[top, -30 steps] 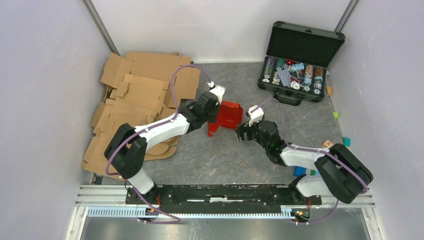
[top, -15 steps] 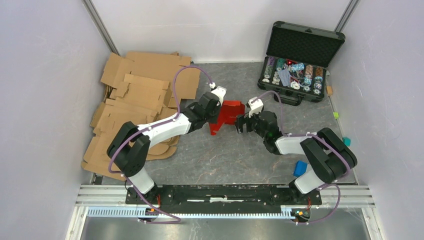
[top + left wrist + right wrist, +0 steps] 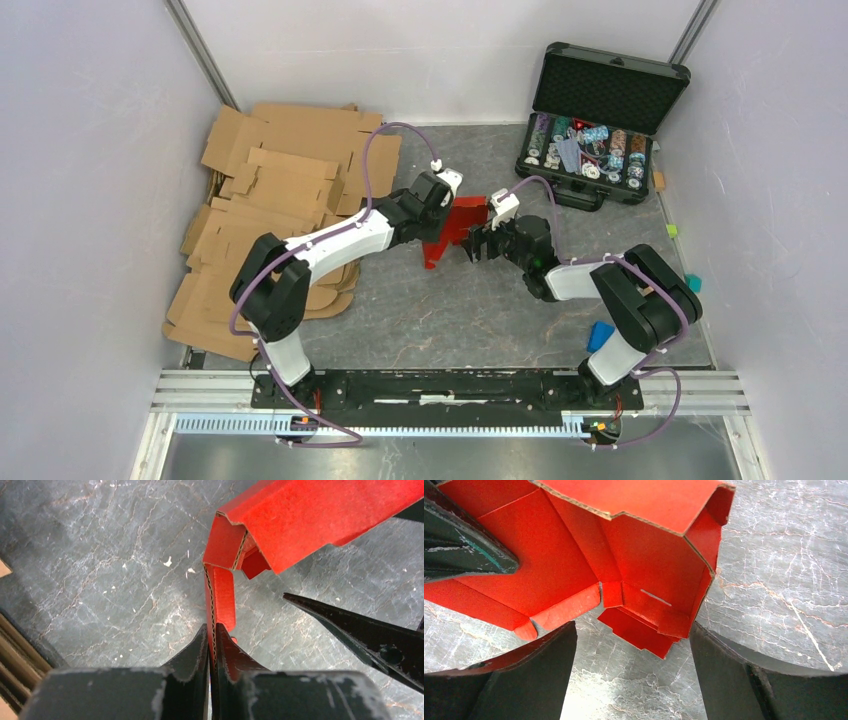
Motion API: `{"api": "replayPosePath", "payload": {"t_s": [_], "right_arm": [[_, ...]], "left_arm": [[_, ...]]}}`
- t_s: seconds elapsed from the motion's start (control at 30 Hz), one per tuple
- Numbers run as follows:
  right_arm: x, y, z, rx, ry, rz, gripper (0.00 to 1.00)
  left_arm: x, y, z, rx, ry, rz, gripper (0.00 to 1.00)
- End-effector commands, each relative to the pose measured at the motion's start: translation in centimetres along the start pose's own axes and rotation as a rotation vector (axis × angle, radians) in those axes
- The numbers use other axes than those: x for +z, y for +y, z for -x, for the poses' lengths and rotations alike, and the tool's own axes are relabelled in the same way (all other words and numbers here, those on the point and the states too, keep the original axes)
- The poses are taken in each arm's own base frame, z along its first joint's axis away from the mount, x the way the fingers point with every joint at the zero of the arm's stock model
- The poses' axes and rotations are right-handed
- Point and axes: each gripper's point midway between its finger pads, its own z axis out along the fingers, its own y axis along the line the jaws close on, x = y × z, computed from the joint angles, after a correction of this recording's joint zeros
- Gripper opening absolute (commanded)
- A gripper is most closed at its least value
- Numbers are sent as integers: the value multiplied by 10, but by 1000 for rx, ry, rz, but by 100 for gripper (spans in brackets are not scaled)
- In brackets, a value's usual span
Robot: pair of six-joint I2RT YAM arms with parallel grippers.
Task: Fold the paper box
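The paper box [image 3: 455, 228] is a bright red, partly folded creased sheet, held tilted above the grey table at the centre. My left gripper [image 3: 437, 222] is shut on one thin edge panel of the paper box [image 3: 220, 597]; its fingers [image 3: 197, 652] pinch the corrugated edge between them. My right gripper [image 3: 483, 242] is open just right of the box; its fingers [image 3: 536, 672] straddle the lower corner of the paper box [image 3: 644, 575], the right one against a side flap. The left gripper's finger [image 3: 464, 547] shows at the upper left of the right wrist view.
A pile of brown cardboard sheets [image 3: 275, 200] lies at the left. An open black case of poker chips [image 3: 590, 120] stands at the back right. Small coloured blocks [image 3: 600, 335] lie by the right arm's base. Side walls close in on both sides.
My right gripper has moved left and up to the red box. My left gripper has shifted slightly right and back with the box, which is now tilted more steeply.
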Motion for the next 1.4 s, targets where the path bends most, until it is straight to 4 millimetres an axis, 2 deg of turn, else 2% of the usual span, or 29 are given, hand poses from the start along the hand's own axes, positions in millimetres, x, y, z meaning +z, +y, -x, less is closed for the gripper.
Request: {"api": "replayPosePath", "payload": {"t_s": [0.0, 0.23, 0.4, 0.5, 0.67, 0.77, 1.1, 1.37], "right_arm": [[3, 6, 26, -5, -82, 32, 87], [1, 0, 25, 2, -73, -4, 88], [-4, -3, 27, 8, -83, -16, 92], [-4, -12, 23, 7, -66, -53, 94], [-9, -25, 16, 26, -59, -86, 92], [-10, -18, 18, 29, -79, -32, 87], [-13, 9, 30, -5, -152, 128, 86], [-12, 14, 31, -18, -160, 155, 72]], "left_arm": [[-12, -4, -2, -8, 56, -21, 13], [-5, -3, -13, 22, 112, -21, 12], [-8, -1, -15, 21, 123, -11, 12], [-9, -2, -18, 28, 141, -19, 11], [-18, -2, -26, 25, 173, -27, 11], [-27, -6, -28, 12, 186, -50, 11], [-48, -7, -35, 22, 260, -72, 10], [-57, -5, -36, 23, 258, -69, 10]]}}
